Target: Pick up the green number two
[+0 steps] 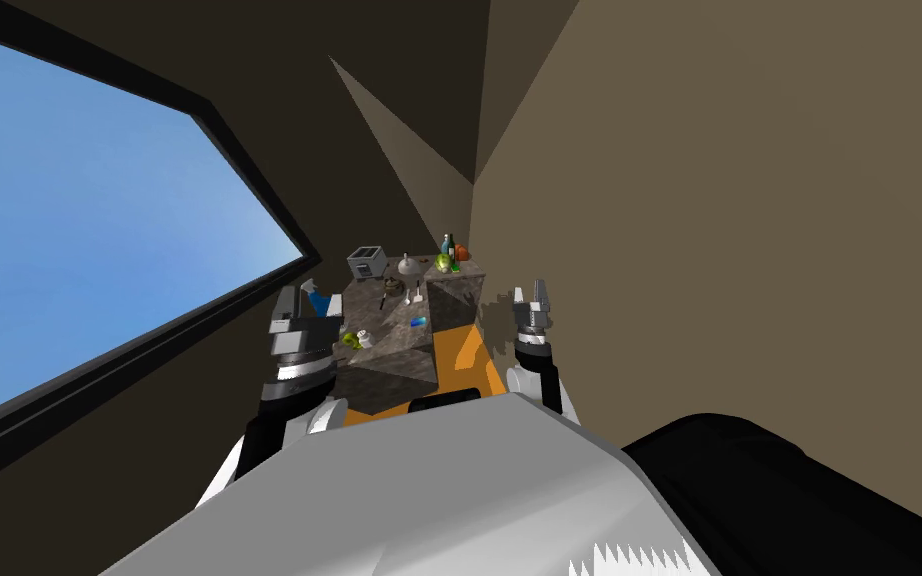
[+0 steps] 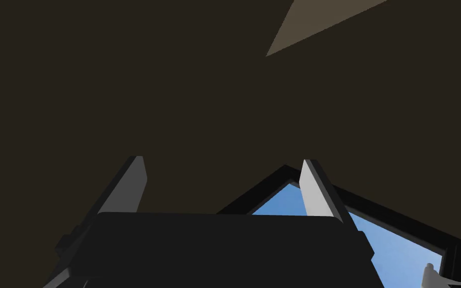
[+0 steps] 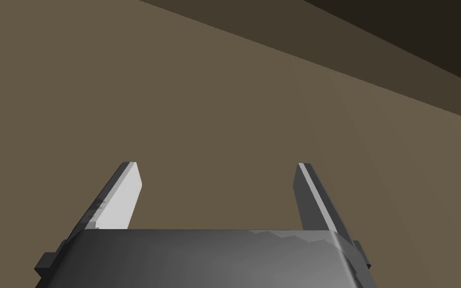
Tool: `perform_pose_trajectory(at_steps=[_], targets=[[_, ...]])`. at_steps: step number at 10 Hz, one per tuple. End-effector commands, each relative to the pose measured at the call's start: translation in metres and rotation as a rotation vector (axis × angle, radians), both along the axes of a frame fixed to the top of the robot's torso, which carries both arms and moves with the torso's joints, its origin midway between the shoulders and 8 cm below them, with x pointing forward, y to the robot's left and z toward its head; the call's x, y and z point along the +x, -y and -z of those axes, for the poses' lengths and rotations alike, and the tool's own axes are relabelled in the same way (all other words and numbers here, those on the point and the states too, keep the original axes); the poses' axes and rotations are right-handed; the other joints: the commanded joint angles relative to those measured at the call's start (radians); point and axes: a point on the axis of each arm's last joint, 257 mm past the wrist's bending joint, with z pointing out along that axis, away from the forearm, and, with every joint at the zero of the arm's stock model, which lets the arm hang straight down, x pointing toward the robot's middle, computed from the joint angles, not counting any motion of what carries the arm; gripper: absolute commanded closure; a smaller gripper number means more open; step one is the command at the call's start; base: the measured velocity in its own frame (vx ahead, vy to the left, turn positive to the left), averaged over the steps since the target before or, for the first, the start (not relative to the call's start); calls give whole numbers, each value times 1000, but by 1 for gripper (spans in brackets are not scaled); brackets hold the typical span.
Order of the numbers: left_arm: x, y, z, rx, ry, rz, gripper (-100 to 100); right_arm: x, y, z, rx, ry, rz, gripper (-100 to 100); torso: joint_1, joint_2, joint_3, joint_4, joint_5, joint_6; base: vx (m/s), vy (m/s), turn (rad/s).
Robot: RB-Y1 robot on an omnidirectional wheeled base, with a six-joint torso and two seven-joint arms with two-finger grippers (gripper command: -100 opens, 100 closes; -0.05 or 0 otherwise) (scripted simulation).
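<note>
The green number two point(image 1: 351, 339) lies small near the left front edge of a dark marbled counter point(image 1: 399, 350), beside a small white object point(image 1: 365, 340). My left gripper point(image 1: 297, 298) is raised just left of that counter edge, above and left of the green piece, fingers open and empty point(image 2: 224, 186). Off the counter's right side, my right gripper point(image 1: 532, 294) is held up near the tan wall, also open with nothing between its fingers point(image 3: 217, 189).
Further back on the counter stand a grey toaster point(image 1: 367, 262), a small blue item point(image 1: 417, 321), a grey dome-shaped thing point(image 1: 408, 265), bottles point(image 1: 447, 245) and a green round thing point(image 1: 443, 264). A large window point(image 1: 99, 230) is on the left. Orange floor point(image 1: 464, 355) shows by the counter.
</note>
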Motion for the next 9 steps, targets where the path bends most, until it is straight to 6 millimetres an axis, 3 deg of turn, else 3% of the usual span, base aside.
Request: perform_pose_trajectory(at_steps=[1, 9], targets=[[12, 3, 16, 5, -61, 10, -100, 0, 0, 0, 0, 0, 0, 0, 0, 0, 0, 0, 0, 0, -44, 13, -79], [59, 13, 124, 47, -404, 44, -100, 0, 0, 0, 0, 0, 0, 0, 2, 0, 0, 0, 0, 0, -43, 28, -84]])
